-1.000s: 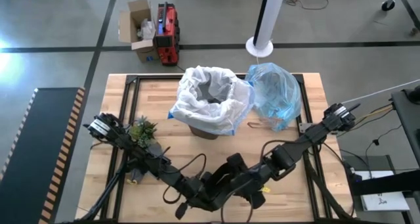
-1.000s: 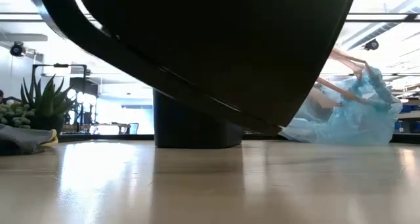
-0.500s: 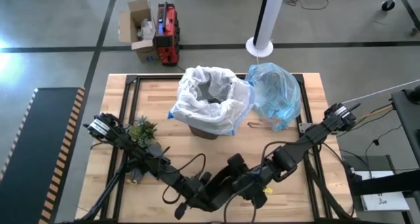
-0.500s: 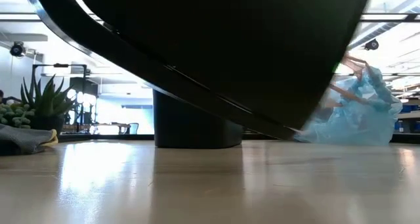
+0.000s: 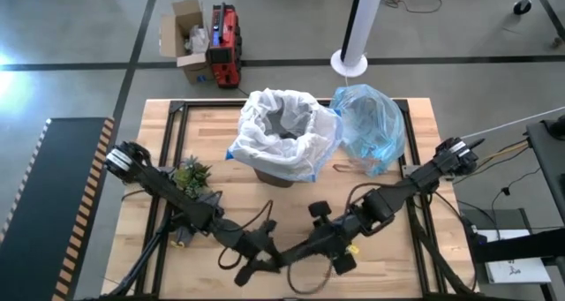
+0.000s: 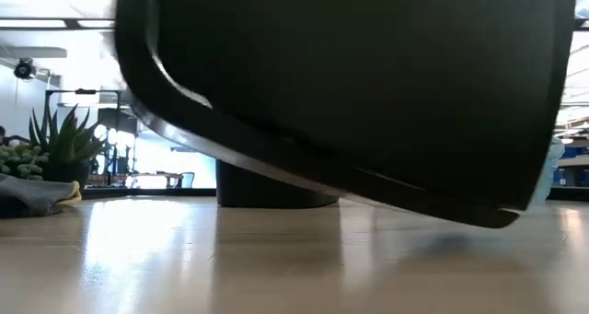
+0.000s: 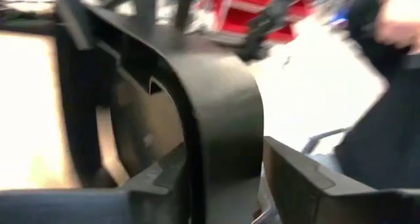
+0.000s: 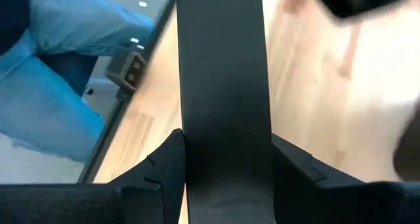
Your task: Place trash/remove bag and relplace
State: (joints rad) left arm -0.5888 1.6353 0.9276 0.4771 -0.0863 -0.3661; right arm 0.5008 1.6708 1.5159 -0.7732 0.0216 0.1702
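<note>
Wooden table point(image 5: 353, 182) in a big open workshop with a grey floor, going left to right.

Far left is a small plant point(image 5: 191, 174), not part of the job. The left arm runs past it toward the front middle, and the left gripper point(image 5: 256, 261) is well above the wood there. Honestly can't tell if it's open or clamped. Its wrist cam is mostly filled by a curved black piece.

Behind, in the middle, is the bin point(image 5: 284, 140) with a white liner folded over its rim. It looks seated all the way round.

The right gripper point(image 5: 331, 248) is up at the front too, just beside the left one, and the two meet at that black piece. Same deal here: a dark bar fills its wrist cam and I can't tell its state. No trash shows in either gripper.

Back right, touching the bin, the blue bag point(image 5: 371, 129) sits on the table, bunched up, with brownish stuff showing through it. I'd guess that's the trash. I don't see any loose bits on the wood.

My read is that the swap is basically done and the step now is handling that black piece. I'd do it this way:
- Move one arm at a time.
- Lift straight up before swinging outward.
- Watch the cables near the front edge.
- Stay well clear of the liner rim so it doesn't get dragged off.
</note>
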